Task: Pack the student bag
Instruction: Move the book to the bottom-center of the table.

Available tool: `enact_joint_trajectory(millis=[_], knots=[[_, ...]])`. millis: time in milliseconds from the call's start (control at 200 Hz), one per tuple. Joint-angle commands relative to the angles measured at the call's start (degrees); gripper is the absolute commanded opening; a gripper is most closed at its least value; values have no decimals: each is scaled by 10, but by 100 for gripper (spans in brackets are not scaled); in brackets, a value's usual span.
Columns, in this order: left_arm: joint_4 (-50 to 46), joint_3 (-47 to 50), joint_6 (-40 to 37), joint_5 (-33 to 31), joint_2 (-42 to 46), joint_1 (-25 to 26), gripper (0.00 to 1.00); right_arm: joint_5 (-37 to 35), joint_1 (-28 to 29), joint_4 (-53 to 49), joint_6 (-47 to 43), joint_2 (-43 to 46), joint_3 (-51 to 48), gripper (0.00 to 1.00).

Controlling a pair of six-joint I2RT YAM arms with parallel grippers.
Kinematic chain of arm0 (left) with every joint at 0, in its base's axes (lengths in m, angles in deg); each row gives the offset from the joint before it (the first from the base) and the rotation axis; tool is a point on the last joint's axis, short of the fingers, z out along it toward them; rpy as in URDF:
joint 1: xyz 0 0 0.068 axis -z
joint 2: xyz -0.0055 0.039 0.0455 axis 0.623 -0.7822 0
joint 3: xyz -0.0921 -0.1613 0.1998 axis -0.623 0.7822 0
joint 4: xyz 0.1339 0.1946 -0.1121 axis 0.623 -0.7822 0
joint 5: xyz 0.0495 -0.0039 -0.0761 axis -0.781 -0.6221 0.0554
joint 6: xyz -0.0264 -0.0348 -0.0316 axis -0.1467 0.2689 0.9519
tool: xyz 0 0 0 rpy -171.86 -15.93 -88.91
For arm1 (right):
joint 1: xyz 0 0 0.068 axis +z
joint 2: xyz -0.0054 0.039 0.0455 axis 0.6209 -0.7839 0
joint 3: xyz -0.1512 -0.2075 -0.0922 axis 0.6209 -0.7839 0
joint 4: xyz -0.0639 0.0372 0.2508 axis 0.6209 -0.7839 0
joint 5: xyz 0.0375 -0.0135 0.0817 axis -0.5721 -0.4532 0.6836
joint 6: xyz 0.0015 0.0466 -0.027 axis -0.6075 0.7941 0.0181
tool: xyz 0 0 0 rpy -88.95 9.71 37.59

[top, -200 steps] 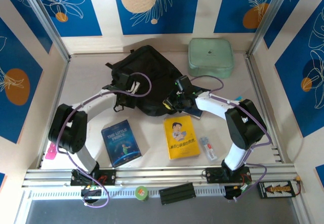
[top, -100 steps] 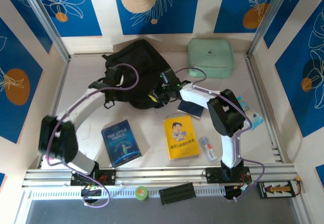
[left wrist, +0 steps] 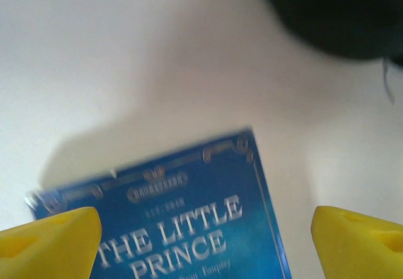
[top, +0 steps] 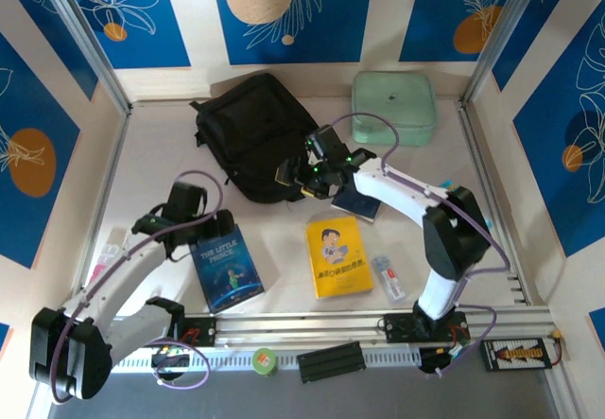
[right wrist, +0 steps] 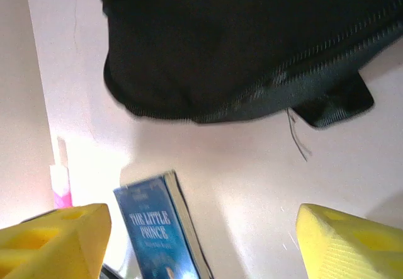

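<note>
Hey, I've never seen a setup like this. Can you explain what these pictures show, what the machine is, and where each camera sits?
These are two robot arms bolted at the near edge of a table. The wide picture comes from a fixed camera above and behind them. The other two come from cameras on the wrists, so the yellow fingers at the bottom belong to each gripper.

On the table lie a black backpack, a mint-green zip case, a blue book, a yellow book and a dark notebook.

The left gripper is open above the blue book's top edge. The right gripper is open near the backpack. Neither holds anything.
</note>
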Motion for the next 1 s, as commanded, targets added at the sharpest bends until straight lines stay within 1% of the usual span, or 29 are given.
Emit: enact_joint_trajectory(millis=[0,85,185,370,540,640,740,835,905,995], knots=[[38,44,80,90,22,12,86,-49,28,-53,-44,28,-34,79],[60,72,116,107,23,26,86,-67,44,-56,-37,39,-46,79],[88,103,159,110,16,53,83,-87,65,-51,-31,40,-53,79],[186,142,236,111,-13,94,80,-94,88,-24,-22,29,-71,78],[265,147,292,84,-87,97,74,-113,98,-2,-19,40,-98,78],[307,126,303,60,-139,92,73,-121,103,13,-14,49,-114,77],[332,94,307,71,-185,79,73,-129,112,15,-13,50,-113,77],[343,64,287,112,-197,59,73,-124,118,13,-14,34,-102,77],[338,41,231,160,-189,42,73,-121,125,17,-21,18,-93,75],[258,7,167,175,-166,21,76,-136,142,21,-36,3,-79,74]])
